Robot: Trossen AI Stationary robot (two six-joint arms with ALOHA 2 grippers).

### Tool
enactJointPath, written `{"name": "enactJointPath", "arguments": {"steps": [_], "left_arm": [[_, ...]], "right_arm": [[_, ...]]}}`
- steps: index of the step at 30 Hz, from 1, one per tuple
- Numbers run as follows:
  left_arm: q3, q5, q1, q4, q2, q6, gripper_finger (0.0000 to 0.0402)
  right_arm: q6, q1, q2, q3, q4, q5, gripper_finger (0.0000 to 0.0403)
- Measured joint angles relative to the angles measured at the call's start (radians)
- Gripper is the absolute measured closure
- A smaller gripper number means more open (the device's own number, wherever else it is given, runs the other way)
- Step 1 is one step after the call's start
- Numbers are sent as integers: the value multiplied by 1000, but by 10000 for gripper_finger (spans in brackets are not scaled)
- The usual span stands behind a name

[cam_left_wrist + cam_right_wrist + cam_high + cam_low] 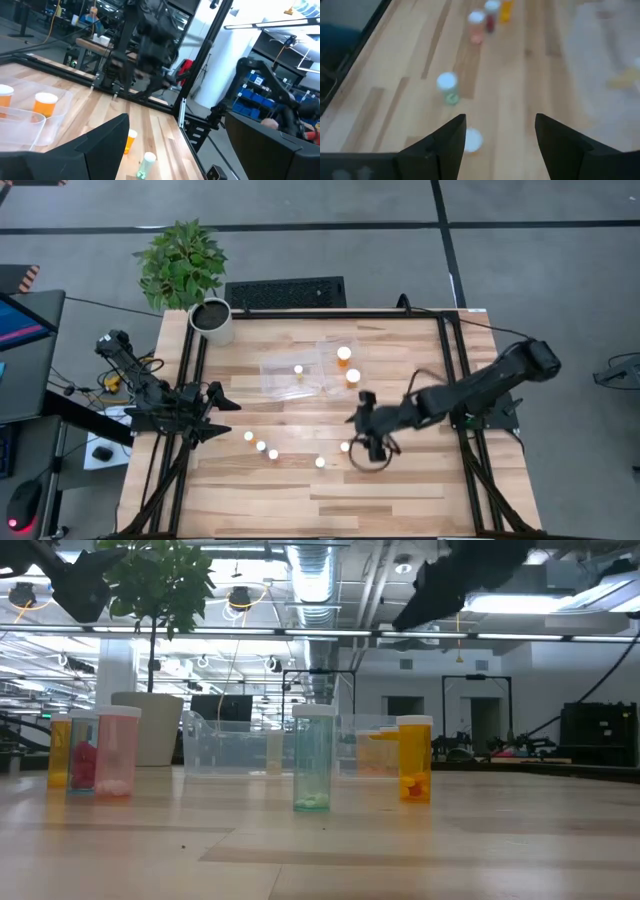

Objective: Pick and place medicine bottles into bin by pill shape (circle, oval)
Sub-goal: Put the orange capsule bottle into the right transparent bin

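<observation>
1. Left claw parked at the bench's left edge, fingers spread wide, holding nothing.
2. Plant pot at the back left corner.
3. Three bottles in a short row on the bare wood, white caps up, just right of the left claw.
4. Clear bin at mid-bench toward the back: one bottle in its left compartment, two in its right.
5. Another bottle standing alone, nearer the front.
6. Right claw poised over a bottle, fingers spread to either side, gripping nothing.
</observation>
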Motion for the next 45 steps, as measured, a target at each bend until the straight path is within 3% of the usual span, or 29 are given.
{"name": "enactJointPath", "arguments": {"steps": [12,45], "left_arm": [[0,-1,0,33,0,1,79],[0,0,0,25,0,9,79]], "right_arm": [[33,32,241,0,101,26,158],[117,48,258,0,103,20,158]]}}
